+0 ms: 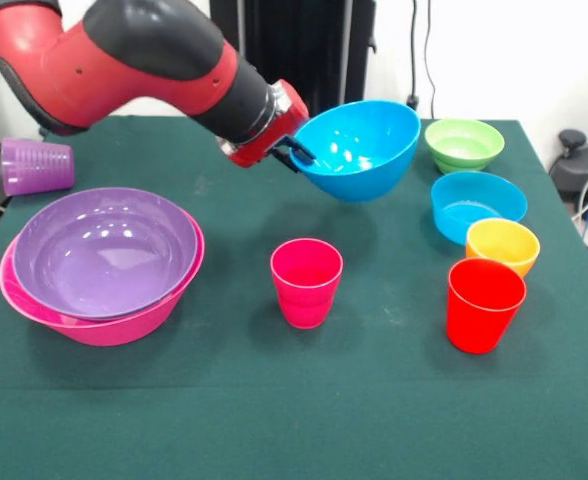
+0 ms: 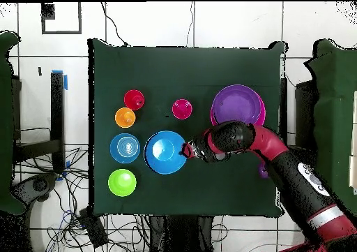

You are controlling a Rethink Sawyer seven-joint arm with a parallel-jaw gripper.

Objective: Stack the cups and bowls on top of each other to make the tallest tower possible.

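Note:
My gripper (image 1: pixel 294 152) is shut on the rim of the large blue bowl (image 1: pixel 359 148) and holds it tilted above the table; in the overhead view the gripper (image 2: pixel 187 150) is at the right rim of that bowl (image 2: pixel 165 152). The large purple bowl (image 1: pixel 104 250) sits nested in the huge pink bowl (image 1: pixel 114 325) at the left, and shows from above (image 2: pixel 238 106). The magenta-pink cup (image 1: pixel 306 282) stands upright in the middle. The red cup (image 1: pixel 485 305) stands at the right. The purple cup (image 1: pixel 34 165) lies on its side at the far left.
At the right stand the green bowl (image 1: pixel 463 143), a smaller blue bowl (image 1: pixel 477 205) and the small orange cup (image 1: pixel 502 243) in a row, just behind the red cup. The arm (image 2: pixel 279 155) reaches over the table's edge near the purple cup.

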